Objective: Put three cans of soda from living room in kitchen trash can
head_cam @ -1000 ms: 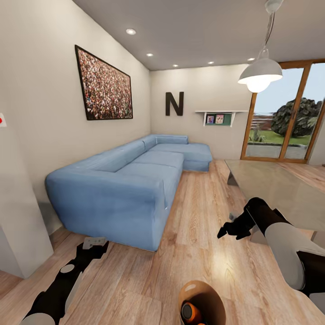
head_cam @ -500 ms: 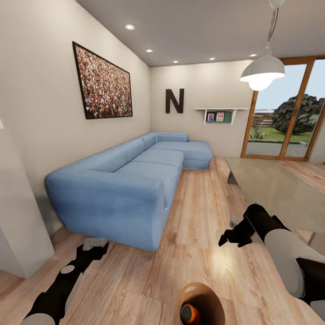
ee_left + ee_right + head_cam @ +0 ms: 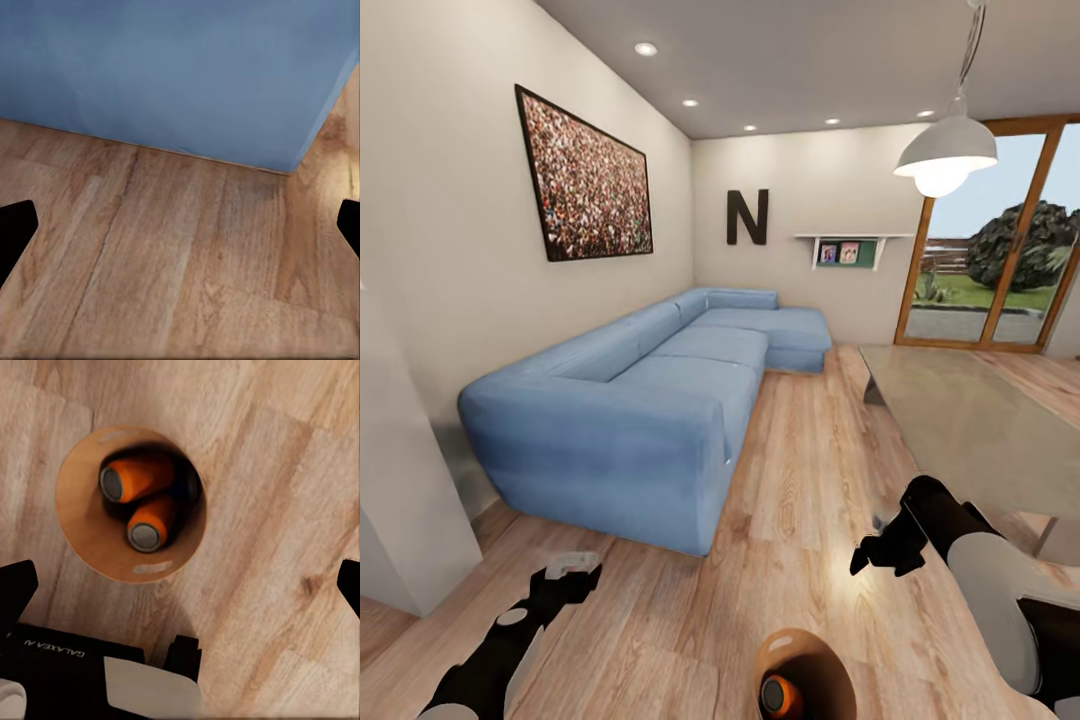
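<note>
From my remote station, the head camera looks across the living room: the light blue corner sofa [image 3: 650,400] fills the left and centre of the frame, and a grey low table [image 3: 970,420] sits at the right on the wood floor [image 3: 800,480]. A pendant lamp [image 3: 947,150] hangs at the upper right, and glazed doors stand behind it.

At the bottom centre of the head view stands the tash can [image 3: 772,655], its round mouth facing up, with one orange can showing inside at the frame's lower edge.

In the right wrist view I see down into the same bin: two orange soda cans [image 3: 142,502] lie inside, tipped over with their long axes slanted across the opening and their grey ends turned toward the camera. A dark shape shows beside them against the far inner wall, too shadowed to identify.

My left gripper [image 3: 573,574] hangs low at the lower left, near the sofa's corner, fingers spread wide and empty. My right gripper [image 3: 875,550] hangs at the lower right, above and to the right of the bin, fingers likewise apart and holding nothing.
</note>
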